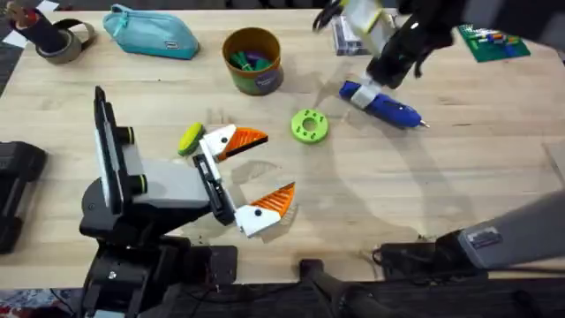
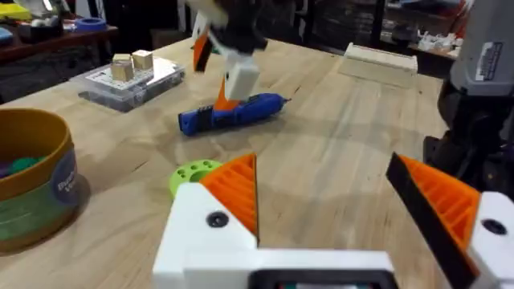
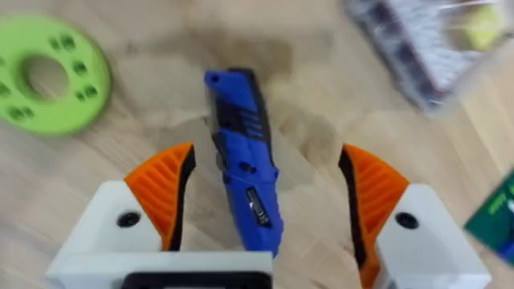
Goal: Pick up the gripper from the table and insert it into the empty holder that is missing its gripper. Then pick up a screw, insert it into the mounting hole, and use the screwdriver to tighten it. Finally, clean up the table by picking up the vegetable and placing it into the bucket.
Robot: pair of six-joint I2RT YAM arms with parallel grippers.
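Screwdriver (image 3: 243, 181) lies flat between the right pincer's (image 3: 265, 201) spread fingers; left pincer (image 1: 256, 172) gapes.

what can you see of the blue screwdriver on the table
The slim blue pen-shaped electric screwdriver looks like glossy plastic, with black ribbed grip panels and a short metal bit at one end. It lies flat on the pale wooden table, beside the lime-green round disc with holes. The right claw hangs over it, open, its orange ribbed pads on either side of the body and not touching it.
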